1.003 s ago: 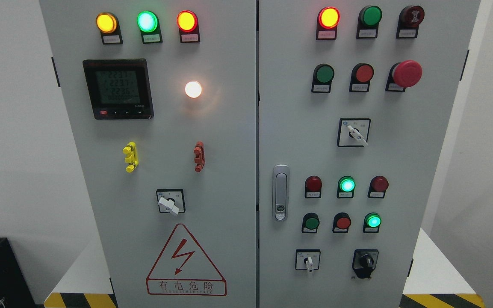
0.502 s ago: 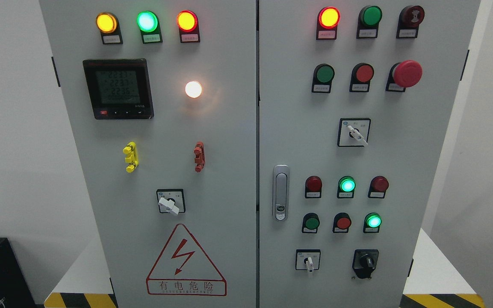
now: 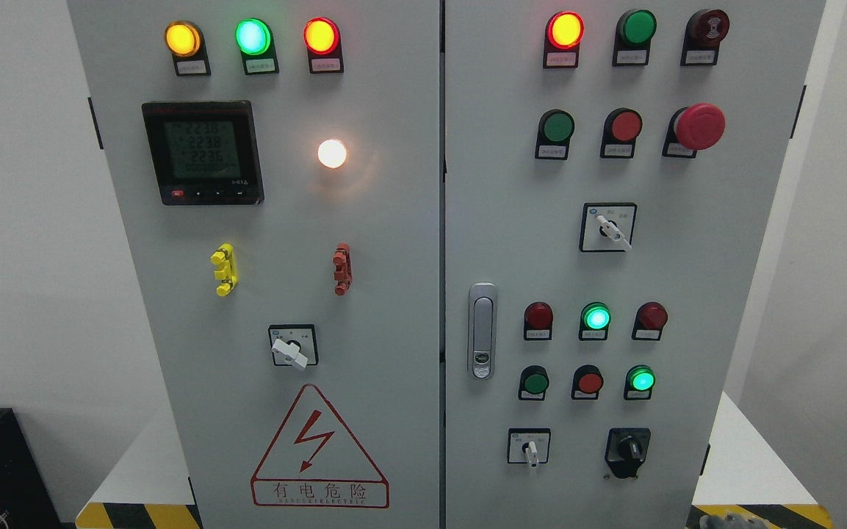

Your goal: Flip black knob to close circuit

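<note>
A hand [image 3: 724, 521] has just edged in at the frame's bottom, below-right of the black knob [image 3: 629, 447] (grip state indiscernible); the knob, low on the right door, waits untouched.

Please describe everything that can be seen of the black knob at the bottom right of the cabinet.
The black knob is a small rotary switch low on the right door of the grey cabinet, to the right of a white-handled selector and below a lit green lamp. It looks like dark plastic: a round body with a raised grip bar, on a black mounting plate. The bar seems tilted slightly from upright, though the dark surfaces make this hard to judge. Nothing touches it; no robot hand has reached it.
</note>
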Tool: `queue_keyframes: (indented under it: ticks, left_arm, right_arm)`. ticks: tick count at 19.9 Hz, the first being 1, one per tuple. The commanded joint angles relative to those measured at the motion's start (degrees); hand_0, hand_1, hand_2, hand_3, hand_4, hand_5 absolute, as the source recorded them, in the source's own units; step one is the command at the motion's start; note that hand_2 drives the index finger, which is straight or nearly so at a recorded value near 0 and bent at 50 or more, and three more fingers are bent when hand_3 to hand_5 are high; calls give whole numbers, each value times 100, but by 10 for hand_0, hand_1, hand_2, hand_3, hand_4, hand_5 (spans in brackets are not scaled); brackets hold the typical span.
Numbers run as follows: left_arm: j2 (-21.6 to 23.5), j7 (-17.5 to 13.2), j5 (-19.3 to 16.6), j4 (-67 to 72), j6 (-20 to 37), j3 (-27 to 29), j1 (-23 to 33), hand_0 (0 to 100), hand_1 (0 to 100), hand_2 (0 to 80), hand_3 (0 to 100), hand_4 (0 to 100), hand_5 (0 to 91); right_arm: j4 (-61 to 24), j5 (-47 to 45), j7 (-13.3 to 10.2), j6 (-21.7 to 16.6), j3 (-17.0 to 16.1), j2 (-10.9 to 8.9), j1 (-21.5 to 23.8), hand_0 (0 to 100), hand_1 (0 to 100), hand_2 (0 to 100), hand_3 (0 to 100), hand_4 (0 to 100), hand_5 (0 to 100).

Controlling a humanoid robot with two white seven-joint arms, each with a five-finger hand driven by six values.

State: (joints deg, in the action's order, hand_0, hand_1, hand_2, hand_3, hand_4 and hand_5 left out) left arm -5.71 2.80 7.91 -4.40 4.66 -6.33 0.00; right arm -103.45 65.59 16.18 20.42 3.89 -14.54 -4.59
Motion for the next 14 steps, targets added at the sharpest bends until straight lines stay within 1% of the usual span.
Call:
queue_keyframes:
  ticks: [1, 4, 6, 7, 8, 12, 14]
  left_arm:
    - [0, 1, 0, 0, 0, 0, 114, 120, 556, 0, 0, 0, 0]
    - [0, 1, 0, 0, 0, 0, 114, 120, 556, 0, 0, 0, 0]
    - [0, 1, 0, 0, 0, 0, 114, 120, 556, 0, 0, 0, 0]
    - [0, 1, 0, 0, 0, 0, 114, 120, 556, 0, 0, 0, 0]
    - [0, 1, 0, 0, 0, 0, 114, 120, 556, 0, 0, 0, 0]
    - [0, 1, 0, 0, 0, 0, 114, 120, 556, 0, 0, 0, 0]
    - [0, 1, 0, 0, 0, 0, 114, 120, 556, 0, 0, 0, 0]
  right_arm:
    - [-210, 472, 227, 383, 524, 433, -349, 2, 0, 902, 1000, 828, 817]
    - [-202, 639, 271, 550, 542, 583, -454, 3, 0, 904, 1000, 832, 819]
    - [-184, 666, 306, 638, 542, 610, -481, 3, 0, 906, 1000, 835, 824]
    - [-167, 718, 385, 673, 534, 627, -490, 3, 0, 907, 1000, 835, 825]
    - [-149, 753, 438, 700, 534, 697, -507, 3, 0, 906, 1000, 837, 827]
    - [-131, 762, 447, 744, 525, 777, -621, 3, 0, 908, 1000, 840, 834]
    - [-96, 762, 500, 805, 525, 803, -718, 3, 0, 908, 1000, 841, 835]
